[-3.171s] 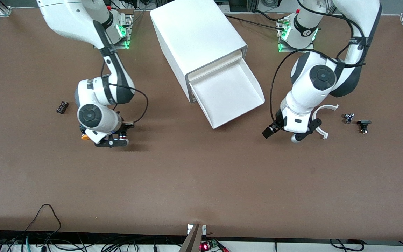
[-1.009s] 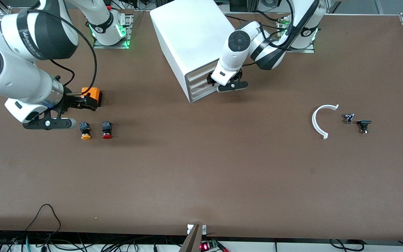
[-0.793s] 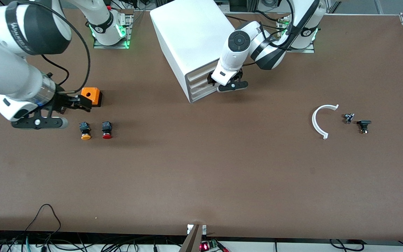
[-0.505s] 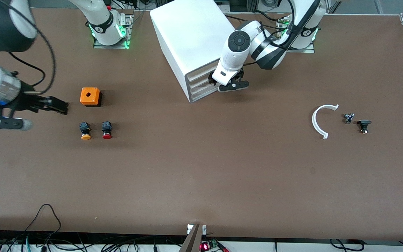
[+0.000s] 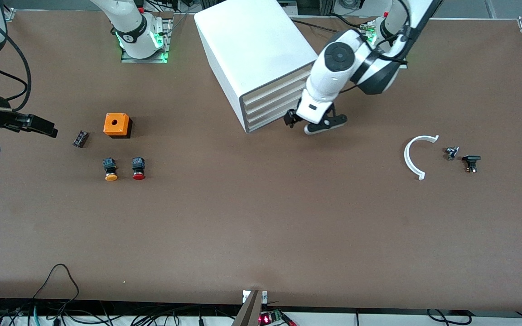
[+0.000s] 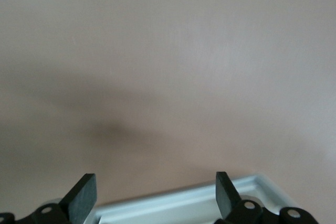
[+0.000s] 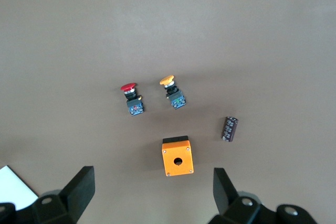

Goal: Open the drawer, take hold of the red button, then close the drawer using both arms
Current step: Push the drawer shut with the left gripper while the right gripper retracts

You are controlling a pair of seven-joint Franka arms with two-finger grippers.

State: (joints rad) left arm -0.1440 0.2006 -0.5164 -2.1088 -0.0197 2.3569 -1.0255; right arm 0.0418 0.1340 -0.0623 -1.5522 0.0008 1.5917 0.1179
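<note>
Two buttons lying side by side on the bench; red-capped button toward the cabinet's side of the yellow-capped button, caps pointing toward the front camera. Right gripper, jaws wide and empty, up at the right arm's end, clearly the closer one. Left gripper, jaws wide, just in front of the drawer, all four shut. Right wrist view alone showing both caps between its fingertips; left wrist view only drawer lip and bare bench.

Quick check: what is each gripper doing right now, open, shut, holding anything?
Left gripper: open, empty, in front of the cabinet.
Right gripper: open, empty, over the table's right-arm end.
</note>
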